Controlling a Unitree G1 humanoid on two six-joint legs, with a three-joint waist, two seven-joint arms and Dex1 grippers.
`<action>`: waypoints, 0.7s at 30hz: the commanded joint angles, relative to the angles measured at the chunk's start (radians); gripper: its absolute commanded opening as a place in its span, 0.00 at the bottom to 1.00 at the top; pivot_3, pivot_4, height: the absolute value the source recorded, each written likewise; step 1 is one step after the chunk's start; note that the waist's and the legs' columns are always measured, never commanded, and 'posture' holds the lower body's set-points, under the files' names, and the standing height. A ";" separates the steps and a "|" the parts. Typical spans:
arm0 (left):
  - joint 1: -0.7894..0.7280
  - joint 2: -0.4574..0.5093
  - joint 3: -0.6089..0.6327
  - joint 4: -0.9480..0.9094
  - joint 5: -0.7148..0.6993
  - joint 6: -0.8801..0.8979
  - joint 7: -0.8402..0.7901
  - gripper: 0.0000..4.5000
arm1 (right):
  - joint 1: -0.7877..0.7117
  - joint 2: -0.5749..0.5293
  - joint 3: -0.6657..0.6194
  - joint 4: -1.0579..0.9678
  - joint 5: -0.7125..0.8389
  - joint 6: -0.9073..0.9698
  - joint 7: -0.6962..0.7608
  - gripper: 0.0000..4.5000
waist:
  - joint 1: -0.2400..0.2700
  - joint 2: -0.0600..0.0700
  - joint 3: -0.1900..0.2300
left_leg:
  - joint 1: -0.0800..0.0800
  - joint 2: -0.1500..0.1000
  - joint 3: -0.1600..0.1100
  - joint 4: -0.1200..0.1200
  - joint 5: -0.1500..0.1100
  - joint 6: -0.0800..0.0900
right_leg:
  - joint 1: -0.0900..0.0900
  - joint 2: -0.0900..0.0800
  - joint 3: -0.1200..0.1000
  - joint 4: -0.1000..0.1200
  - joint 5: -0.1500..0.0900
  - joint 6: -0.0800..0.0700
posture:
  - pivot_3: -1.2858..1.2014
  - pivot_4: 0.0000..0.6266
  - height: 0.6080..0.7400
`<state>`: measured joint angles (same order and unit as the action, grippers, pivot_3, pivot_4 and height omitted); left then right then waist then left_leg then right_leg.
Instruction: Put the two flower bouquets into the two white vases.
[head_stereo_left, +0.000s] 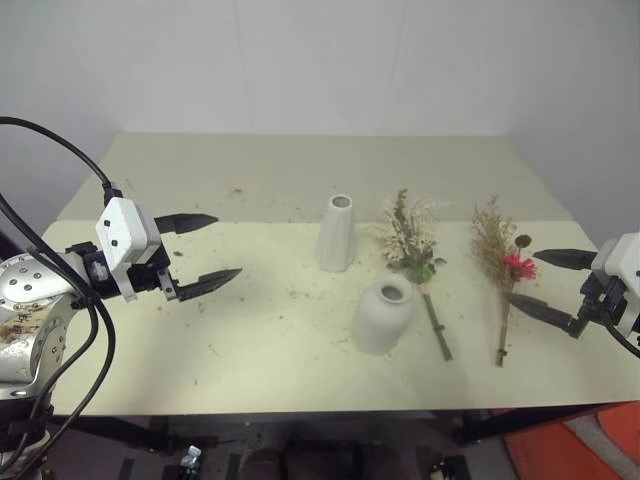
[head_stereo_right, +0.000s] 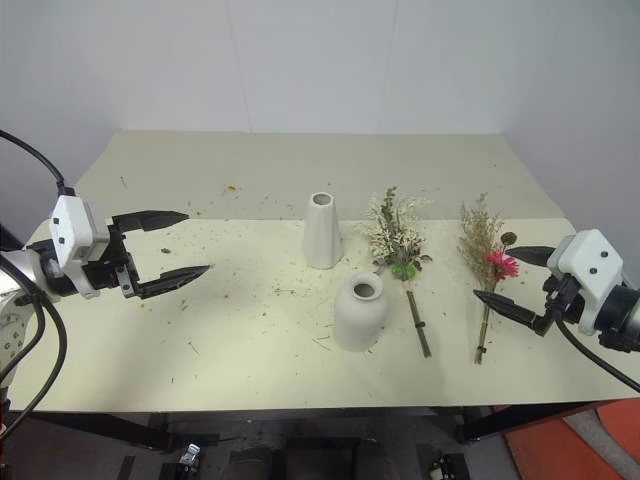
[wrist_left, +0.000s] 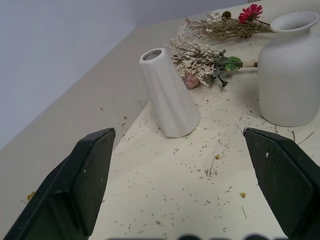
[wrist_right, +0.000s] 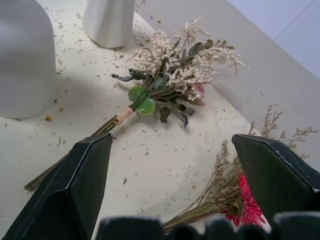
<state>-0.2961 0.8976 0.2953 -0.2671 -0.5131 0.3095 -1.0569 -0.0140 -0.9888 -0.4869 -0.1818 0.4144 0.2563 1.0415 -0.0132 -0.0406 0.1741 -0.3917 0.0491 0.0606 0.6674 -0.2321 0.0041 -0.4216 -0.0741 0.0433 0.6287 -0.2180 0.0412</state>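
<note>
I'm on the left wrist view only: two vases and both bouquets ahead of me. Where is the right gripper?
Observer: The right gripper hovers open at the table's right edge, beside the tan bouquet with the pink-red flower, not touching it.
Operator: Do the bouquets' stems point toward the robot?
Observer: Yes. The cream-white bouquet lies flat, its stem running toward the near edge of the table.
Operator: Is the left gripper near anything?
Observer: No. The left gripper is open over bare table, well left of the tall vase; the squat vase stands nearer the robot.
</note>
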 joint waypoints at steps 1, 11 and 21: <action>-0.005 0.009 0.025 -0.034 -0.019 0.002 0.012 0.99 | -0.001 -0.017 -0.048 -0.012 0.005 -0.020 0.005 1.00 | 0.000 0.000 0.000 | 0.000 0.000 0.000 0.000 0.000 0.000 | 0.000 0.000 0.000 0.000 0.000 0.000 | 0.52 0.24 1.00; -0.018 0.001 0.008 -0.021 -0.001 -0.013 0.035 0.99 | -0.048 -0.018 -0.006 -0.027 0.018 0.033 -0.016 1.00 | -0.001 0.000 0.000 | 0.000 0.000 0.000 0.000 0.000 0.000 | 0.000 0.000 0.000 0.000 0.000 0.000 | 0.52 0.24 1.00; -0.229 -0.086 -0.210 0.071 0.106 -0.058 0.035 0.99 | -0.367 0.051 0.336 0.039 -0.085 0.388 -0.234 1.00 | -0.003 0.000 0.000 | -0.002 0.000 0.000 0.000 0.000 0.000 | -0.002 0.000 0.000 0.000 0.004 -0.007 | 0.52 0.24 1.00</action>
<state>-0.4850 0.8185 0.1116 -0.2095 -0.4305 0.2820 -1.0125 -0.3318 -0.9452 -0.1860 -0.1494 0.3473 0.5783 0.8394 -0.0162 -0.0407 0.1740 -0.3937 0.0489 0.0601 0.6677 -0.2321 0.0042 -0.4234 -0.0731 0.0436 0.6286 -0.2137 0.0340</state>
